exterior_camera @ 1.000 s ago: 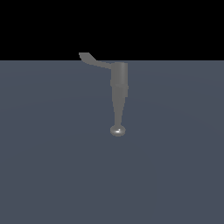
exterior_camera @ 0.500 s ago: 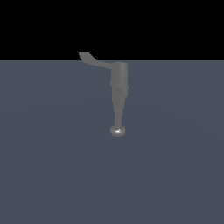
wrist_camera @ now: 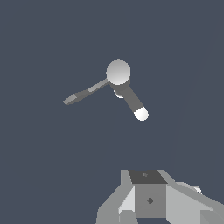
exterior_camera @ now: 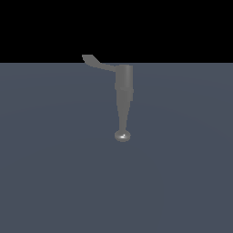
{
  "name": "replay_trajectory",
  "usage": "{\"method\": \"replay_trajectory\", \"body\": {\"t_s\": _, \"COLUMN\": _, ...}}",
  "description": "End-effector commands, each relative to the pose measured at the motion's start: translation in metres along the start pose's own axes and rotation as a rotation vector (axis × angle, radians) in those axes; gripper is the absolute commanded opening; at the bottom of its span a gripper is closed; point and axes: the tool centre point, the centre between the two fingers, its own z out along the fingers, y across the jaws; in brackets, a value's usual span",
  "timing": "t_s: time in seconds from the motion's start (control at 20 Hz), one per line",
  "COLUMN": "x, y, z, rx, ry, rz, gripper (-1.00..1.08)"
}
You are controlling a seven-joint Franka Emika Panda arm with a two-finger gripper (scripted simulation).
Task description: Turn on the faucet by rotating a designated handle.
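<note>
Nothing moved; handle (exterior_camera: 94, 63) juts from faucet (exterior_camera: 123, 98), unobstructed; jaws' state unclear.

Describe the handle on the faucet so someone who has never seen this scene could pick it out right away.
On the flat blue-grey floor stands one grey faucet, the only fixture there. From the top of its cylindrical body, the handle juts toward the exterior view's left. It is a thin curved lever ending in a flattened paddle, unlike the spout, which is a short, straight tube.

Blocky grey-and-white gripper (wrist_camera: 151, 205) body with a dark top panel.
</note>
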Motion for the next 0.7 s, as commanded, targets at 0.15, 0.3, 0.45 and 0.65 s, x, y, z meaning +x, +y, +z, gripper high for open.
{"method": "replay_trajectory", "body": {"t_s": 0.15, "x": 0.019, "y": -0.018, "z": 0.018, "rx": -0.001, "ry": -0.011, "rz": 0.139, "gripper": -1.0}}
{"method": "replay_trajectory", "body": {"t_s": 0.3, "x": 0.029, "y": -0.027, "z": 0.029, "rx": -0.004, "ry": -0.015, "rz": 0.215, "gripper": -1.0}}
{"method": "replay_trajectory", "body": {"t_s": 0.45, "x": 0.038, "y": -0.036, "z": 0.041, "rx": -0.009, "ry": -0.017, "rz": 0.291, "gripper": -1.0}}
{"method": "replay_trajectory", "body": {"t_s": 0.65, "x": 0.05, "y": -0.048, "z": 0.057, "rx": -0.018, "ry": -0.017, "rz": 0.393, "gripper": -1.0}}
